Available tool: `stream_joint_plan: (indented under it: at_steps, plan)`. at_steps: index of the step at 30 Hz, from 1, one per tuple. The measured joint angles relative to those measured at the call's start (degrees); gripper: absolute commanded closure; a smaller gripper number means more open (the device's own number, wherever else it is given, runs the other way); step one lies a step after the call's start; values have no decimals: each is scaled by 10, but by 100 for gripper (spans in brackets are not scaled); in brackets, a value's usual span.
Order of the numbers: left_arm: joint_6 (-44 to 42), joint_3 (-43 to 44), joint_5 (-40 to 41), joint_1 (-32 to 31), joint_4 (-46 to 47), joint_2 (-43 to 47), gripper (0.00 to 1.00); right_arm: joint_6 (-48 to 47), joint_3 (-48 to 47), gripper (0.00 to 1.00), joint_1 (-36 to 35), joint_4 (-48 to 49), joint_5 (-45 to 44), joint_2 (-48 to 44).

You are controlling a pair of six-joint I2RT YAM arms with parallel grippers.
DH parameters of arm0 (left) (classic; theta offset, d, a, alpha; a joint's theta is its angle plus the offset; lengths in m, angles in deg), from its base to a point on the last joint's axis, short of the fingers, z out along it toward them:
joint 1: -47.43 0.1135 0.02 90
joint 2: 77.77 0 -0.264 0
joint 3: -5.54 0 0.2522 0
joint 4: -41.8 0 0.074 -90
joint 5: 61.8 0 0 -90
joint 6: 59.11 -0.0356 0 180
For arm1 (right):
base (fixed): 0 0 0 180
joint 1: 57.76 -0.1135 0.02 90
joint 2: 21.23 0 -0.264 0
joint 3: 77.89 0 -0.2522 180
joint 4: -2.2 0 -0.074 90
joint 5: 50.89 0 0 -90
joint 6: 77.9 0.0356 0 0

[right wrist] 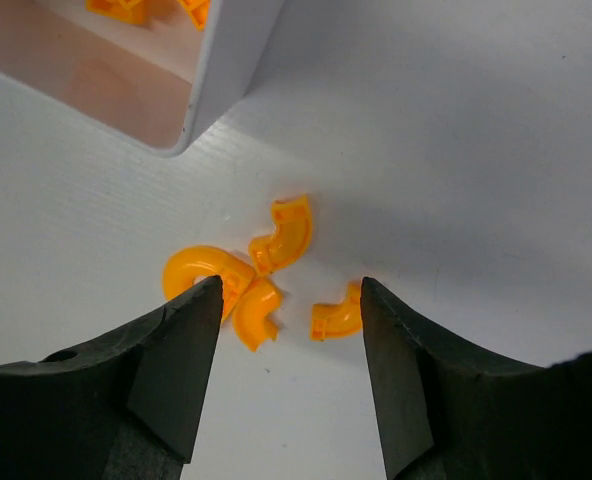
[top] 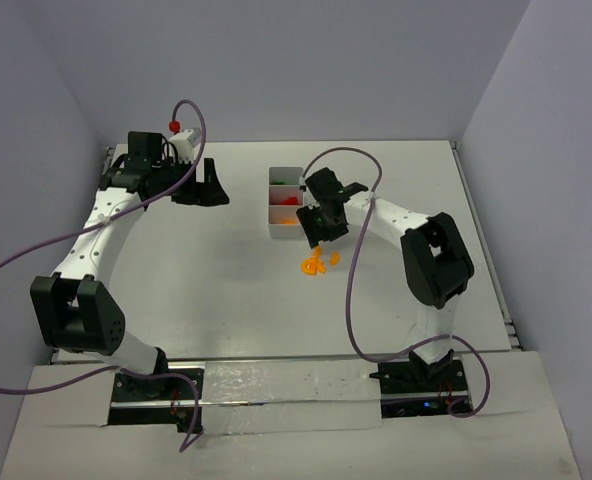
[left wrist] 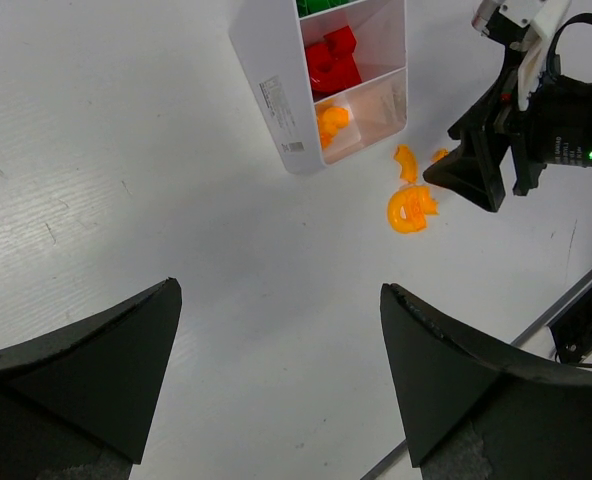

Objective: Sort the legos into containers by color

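Note:
The containers are one narrow white tray of three square compartments at the middle back. In the left wrist view its compartments hold green legos, red legos and orange legos. Several loose orange curved legos lie on the table just in front of the tray. My right gripper hovers open over them with nothing between its fingers; one curved piece lies by the right finger. My left gripper is open and empty, well left of the tray.
The tray's corner stands close ahead of the right gripper. Grey walls enclose the white table on three sides. Purple cables loop off both arms. The table's metal front edge runs past the right arm's base.

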Motion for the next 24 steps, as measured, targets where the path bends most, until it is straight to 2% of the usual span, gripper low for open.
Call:
stream_joint_plan:
  at_steps: [7,17,19,24]
  plan:
    - [0,-5,3,0,0,1,10,51,16,39,-26,41,-47,17]
    - [0,-11,6,0,3,2,10,77,40,43,-29,74,-77,30]
    - [0,-11,6,0,3,2,10,79,46,45,-29,79,-79,32]
    - [-1,-11,6,0,3,2,10,84,57,58,-29,97,-79,35]
